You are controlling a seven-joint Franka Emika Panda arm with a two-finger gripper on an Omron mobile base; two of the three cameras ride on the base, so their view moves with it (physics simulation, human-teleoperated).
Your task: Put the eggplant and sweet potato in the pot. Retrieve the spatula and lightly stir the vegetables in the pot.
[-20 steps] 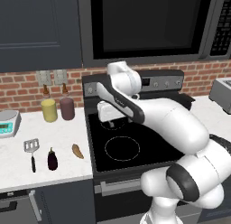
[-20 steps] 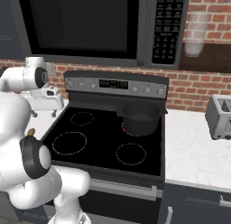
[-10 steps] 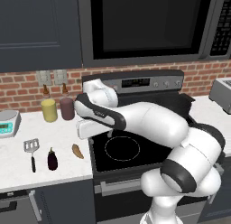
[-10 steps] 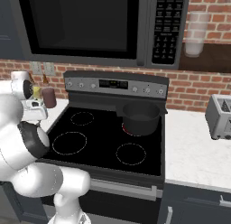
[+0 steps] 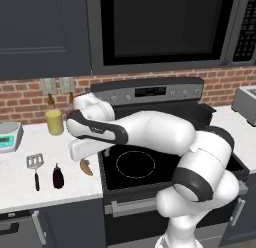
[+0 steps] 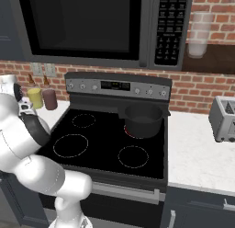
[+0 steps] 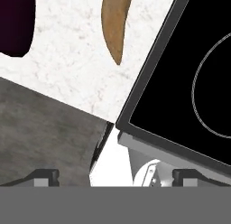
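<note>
We see the gripper (image 7: pixel 115 175) spread wide, grasping nothing, above the counter's (image 5: pixel 20 177) front edge beside the stove (image 5: pixel 145 167). In the hand view the sweet potato (image 7: pixel 116 24) lies at twelve o'clock, the eggplant (image 7: pixel 16 22) at ten. The spatula (image 5: pixel 35 167) rests left of the eggplant. The pot (image 6: pixel 143 119) (nothing visible inside) sits on a rear burner.

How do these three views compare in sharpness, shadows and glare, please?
Left base view: evenly lit and sharp; the eggplant and spatula cast only faint shadows. Right base view: soft sheen on the pot, no harsh glare. Hand view: very close, so the sweet potato is cut off at the frame's top.
</note>
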